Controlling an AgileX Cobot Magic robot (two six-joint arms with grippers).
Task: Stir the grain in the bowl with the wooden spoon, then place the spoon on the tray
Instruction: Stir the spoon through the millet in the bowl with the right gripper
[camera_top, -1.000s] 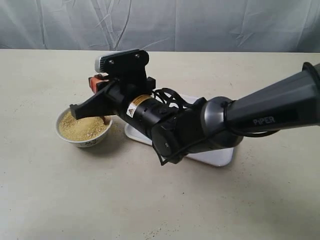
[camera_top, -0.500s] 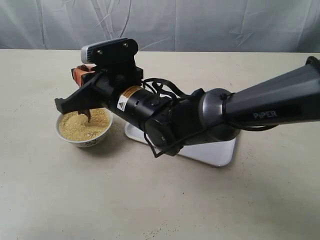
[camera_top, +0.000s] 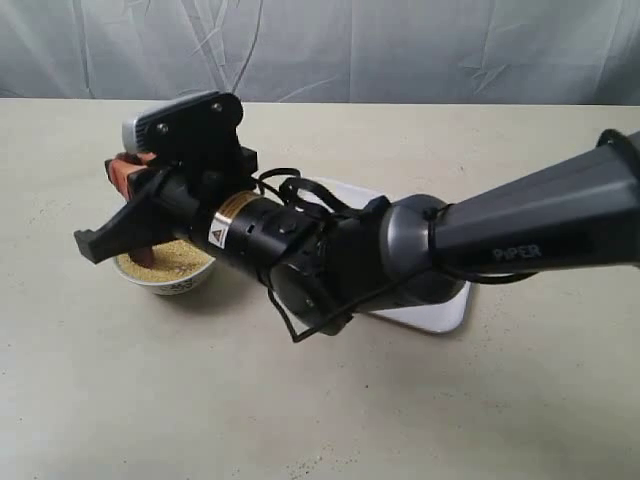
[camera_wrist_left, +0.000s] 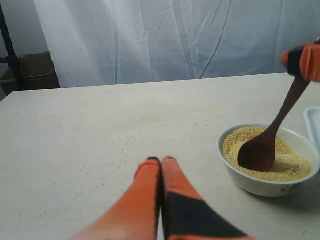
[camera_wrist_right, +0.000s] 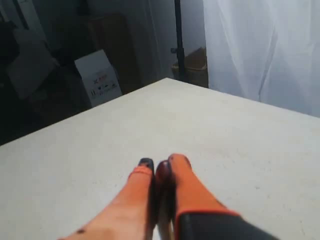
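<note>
The white bowl (camera_top: 182, 279) of yellow-tan grain (camera_top: 180, 257) sits at the left of the table. My right gripper (camera_top: 124, 171) reaches across and hangs above the bowl's left side, shut on the handle of the dark wooden spoon (camera_top: 146, 249). The spoon slants down with its round end in the grain (camera_wrist_left: 290, 167). In the left wrist view the spoon (camera_wrist_left: 262, 149) stands in the bowl (camera_wrist_left: 260, 184) under the right gripper's orange fingers (camera_wrist_left: 304, 60). The right wrist view shows the handle tip (camera_wrist_right: 162, 172) pinched in the gripper (camera_wrist_right: 161, 164). My left gripper (camera_wrist_left: 161, 160) is shut and empty, hovering beside the bowl. The white tray (camera_top: 446, 310) lies mostly hidden under the right arm.
Loose grains (camera_wrist_left: 120, 150) are scattered on the beige table (camera_top: 330, 410) near the bowl. A pale curtain (camera_top: 400, 45) hangs behind the table. A tray edge (camera_wrist_left: 313, 125) shows just past the bowl. Boxes (camera_wrist_right: 97, 75) and a stand lie beyond the table's edge.
My right arm has swung left across the bowl, dragging the spoon through the grain from the bowl's right side to its left side.
</note>
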